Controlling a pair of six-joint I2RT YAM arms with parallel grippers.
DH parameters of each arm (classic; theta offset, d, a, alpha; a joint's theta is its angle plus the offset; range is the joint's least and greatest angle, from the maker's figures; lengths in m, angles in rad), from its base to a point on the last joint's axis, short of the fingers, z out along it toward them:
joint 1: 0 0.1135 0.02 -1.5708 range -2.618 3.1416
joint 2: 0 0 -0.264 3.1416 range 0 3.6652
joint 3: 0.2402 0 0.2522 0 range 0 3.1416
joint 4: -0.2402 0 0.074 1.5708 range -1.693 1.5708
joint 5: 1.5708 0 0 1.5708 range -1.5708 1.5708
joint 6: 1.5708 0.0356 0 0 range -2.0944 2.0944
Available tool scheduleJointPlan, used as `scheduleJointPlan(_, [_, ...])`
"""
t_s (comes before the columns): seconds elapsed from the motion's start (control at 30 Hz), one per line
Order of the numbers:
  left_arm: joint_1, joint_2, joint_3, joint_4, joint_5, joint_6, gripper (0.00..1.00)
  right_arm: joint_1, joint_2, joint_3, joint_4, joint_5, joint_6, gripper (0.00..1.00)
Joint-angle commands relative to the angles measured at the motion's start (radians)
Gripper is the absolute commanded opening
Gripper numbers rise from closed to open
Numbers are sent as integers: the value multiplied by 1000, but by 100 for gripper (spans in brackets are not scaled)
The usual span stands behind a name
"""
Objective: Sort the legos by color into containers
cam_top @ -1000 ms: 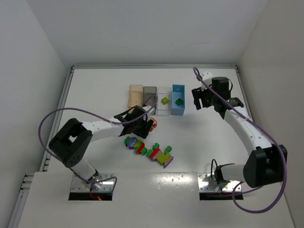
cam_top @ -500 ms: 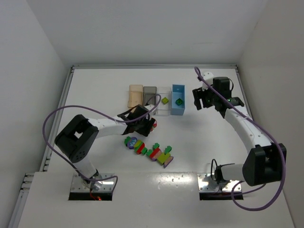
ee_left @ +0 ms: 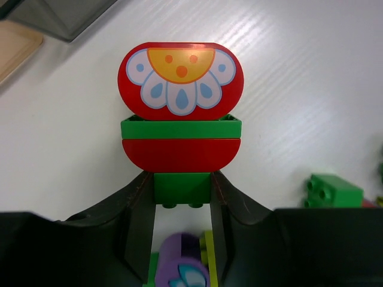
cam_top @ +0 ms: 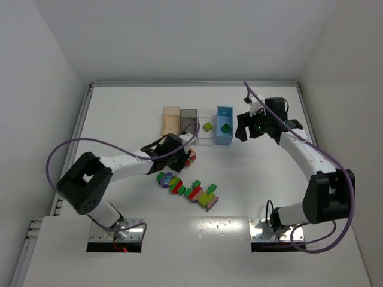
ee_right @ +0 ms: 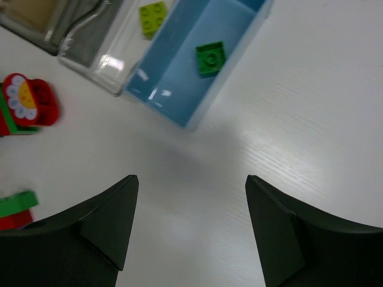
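While the top view is showing the left gripper [cam_top: 183,156] at the red-and-green cluster [cam_top: 190,156], just below the bin row, its jaws are reading as drawn in. A second ago they were standing partly apart. The tan bin [cam_top: 170,120] and grey bin [cam_top: 189,118] are showing no bricks. The clear bin [cam_top: 207,136] is holding a lime brick [cam_top: 207,127], and the light blue bin [cam_top: 225,140] a loose green brick [cam_top: 225,128]. The right gripper [cam_top: 247,127] is hovering beside the blue bin, having drifted slightly toward it.

Left wrist: the fingers [ee_left: 139,215] are pinching the cluster's bottom green block [ee_left: 182,190], with the flower-printed red brick [ee_left: 181,78] lying farthest out on the table.

Right wrist: the jaws are gaping wide, gripping nothing.

Judgement: the grasp is only just being made. The cluster is mixed-colour, so it is probably needing separation before binning.
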Motion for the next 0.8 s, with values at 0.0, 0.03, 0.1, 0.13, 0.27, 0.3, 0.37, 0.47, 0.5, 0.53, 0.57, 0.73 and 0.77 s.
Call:
scheduleJointPlan(0.0, [-18, -172, -62, 21, 53, 64, 25, 7, 25, 45, 24, -256, 125, 73])
scheduleJointPlan(0.03, [-18, -210, -76, 21, 66, 74, 25, 7, 40, 45, 35, -296, 156, 73])
scheduleJointPlan(0.1, [-29, -312, -102, 21, 76, 98, 25, 16, 71, 35, 72, -413, 277, 77])
scheduleJointPlan(0.13, [-44, -342, -111, 11, 76, 98, 24, 16, 80, 26, 117, -447, 318, 78])
scheduleJointPlan(0.27, [-95, -431, -123, 11, 76, 137, 24, 41, 124, 15, 216, -620, 478, 78])
scheduleJointPlan(0.3, [-95, -431, -123, 2, 67, 137, 24, 41, 125, 15, 236, -646, 506, 78])
scheduleJointPlan(0.37, [-116, -443, -123, 2, 58, 137, 24, 68, 155, 15, 288, -710, 567, 78])
scheduleJointPlan(0.47, [-136, -452, -114, 2, 47, 137, 24, 91, 166, 15, 349, -761, 621, 78])
scheduleJointPlan(0.5, [-136, -452, -114, 2, 35, 146, 24, 91, 177, 27, 350, -761, 630, 78])
scheduleJointPlan(0.53, [-148, -452, -114, 2, 17, 146, 24, 104, 177, 38, 350, -774, 630, 78])
scheduleJointPlan(0.57, [-149, -452, -114, 2, 17, 146, 23, 104, 187, 38, 350, -786, 630, 78])
scheduleJointPlan(0.73, [-158, -452, -114, 31, -23, 166, 23, 136, 206, 27, 350, -809, 630, 78])
scheduleJointPlan(0.77, [-168, -452, -105, 31, -23, 166, 23, 145, 206, 16, 350, -809, 630, 78])
